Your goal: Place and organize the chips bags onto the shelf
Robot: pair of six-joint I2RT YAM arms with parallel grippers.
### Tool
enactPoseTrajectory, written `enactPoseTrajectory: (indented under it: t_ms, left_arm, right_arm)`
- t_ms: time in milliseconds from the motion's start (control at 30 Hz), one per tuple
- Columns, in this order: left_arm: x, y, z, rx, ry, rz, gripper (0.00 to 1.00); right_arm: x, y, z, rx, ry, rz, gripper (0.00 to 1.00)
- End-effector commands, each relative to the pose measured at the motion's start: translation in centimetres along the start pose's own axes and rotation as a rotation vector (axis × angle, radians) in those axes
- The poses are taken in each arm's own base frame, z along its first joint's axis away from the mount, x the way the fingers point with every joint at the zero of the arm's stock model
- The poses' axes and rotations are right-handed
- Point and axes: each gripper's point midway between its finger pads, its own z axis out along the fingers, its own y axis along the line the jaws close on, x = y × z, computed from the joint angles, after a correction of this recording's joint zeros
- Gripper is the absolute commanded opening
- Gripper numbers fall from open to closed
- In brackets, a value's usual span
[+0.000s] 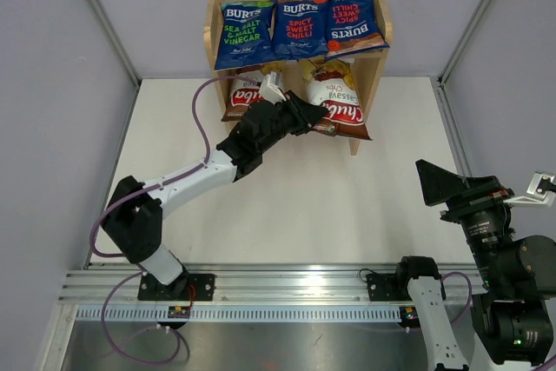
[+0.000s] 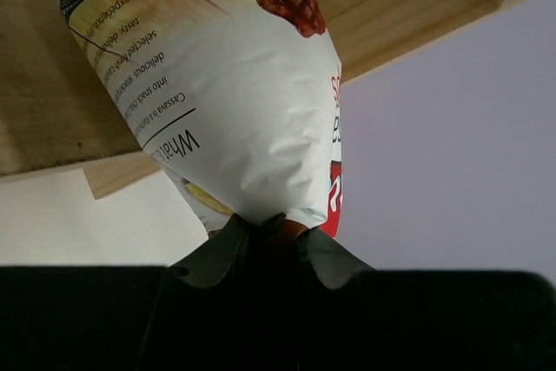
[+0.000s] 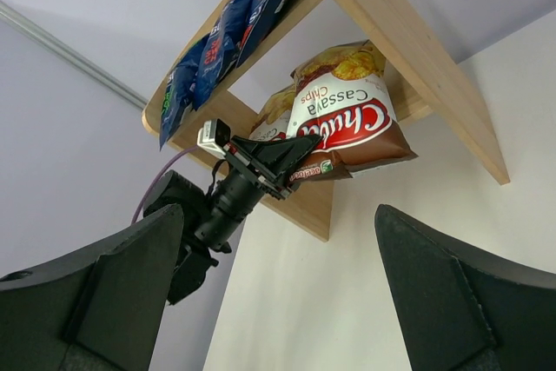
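From above: saw the left claw (image 1: 314,119) out in front of the shelf (image 1: 375,67), pinched shut on the near-left corner of the right-hand Chuba bag (image 1: 340,97). Found that bag on the lower tier, just far and right of the claw, long axis running near to far, near end seemingly sticking out past the front. Noted the left-hand Chuba bag (image 1: 243,97) just beside it on the same tier, and three Burts bags (image 1: 300,23) in a row on the top one. Saw the right claw (image 1: 441,182) spread wide, well apart over the right side of the bench (image 1: 295,206); judged the left arm far the nearer.

From the left wrist: caught the left claw (image 2: 269,232) closed on the crimped end of the right-hand Chuba bag (image 2: 252,110), the pack stretching straight away towards the pale underside of the shelf (image 2: 417,6). Judged the coming move to hinge on a push along that axis, farther in.

From the right wrist: saw the right claw (image 3: 280,215) gaping, holding nothing, facing the shelf (image 3: 417,49) from well away. Made out the left claw (image 3: 282,155) at the near-left corner of the right-hand Chuba bag (image 3: 347,123).
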Motion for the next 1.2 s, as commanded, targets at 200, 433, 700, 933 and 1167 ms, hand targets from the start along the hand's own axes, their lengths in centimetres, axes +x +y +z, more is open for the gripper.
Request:
enactPoseTrajectory:
  t_ms: [200, 433, 700, 933, 1167]
  left_arm:
    - [-3.8, -2.7, 2.2, 0.108, -0.046, 0.013, 0.09]
    - [-4.4, -1.9, 3.2, 0.113, -0.069, 0.042, 0.11]
    - [-5.0, -1.7, 3.9, 0.112, -0.089, 0.069, 0.12]
    - [-6.1, -0.9, 4.4, 0.07, -0.107, 0.106, 0.14]
    - [-6.2, -0.8, 5.7, 0.058, -0.086, 0.145, 0.19]
  right_arm:
    - [0.0, 1.9, -0.8, -0.098, 0.007, 0.001, 1.0]
    - [0.1, 2.2, -1.1, -0.114, 0.016, 0.009, 0.99]
    - [0.3, 2.4, -1.2, -0.129, 0.026, 0.021, 0.99]
    - [0.6, 2.6, -1.2, -0.142, 0.04, 0.035, 1.0]
    - [0.6, 2.7, -1.3, -0.148, 0.04, 0.035, 0.99]
